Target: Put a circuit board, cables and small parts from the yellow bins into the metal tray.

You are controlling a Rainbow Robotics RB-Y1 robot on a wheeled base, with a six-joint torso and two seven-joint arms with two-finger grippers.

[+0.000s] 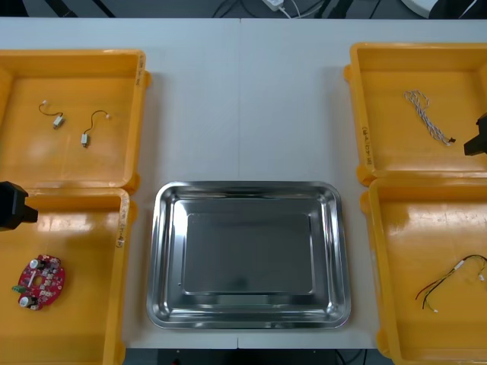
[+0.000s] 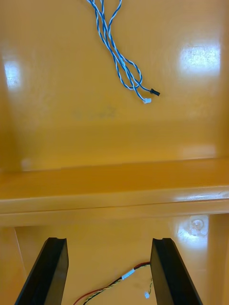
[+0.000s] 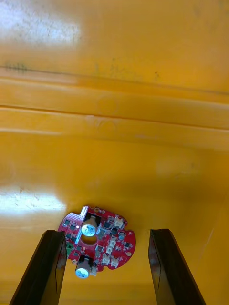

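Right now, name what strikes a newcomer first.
A shiny bare metal tray sits between four yellow bins. A red circuit board lies in the near left bin, a blue and white cable in the far right. The left end effector and right end effector hover open over their sides' bins.

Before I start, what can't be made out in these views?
Front view: small metal parts too small to tell their kind.
Front view: left gripper and right gripper, cut off by the side edges.
Right wrist view: red and yellow cable runs off the edge; blue and white cable too.
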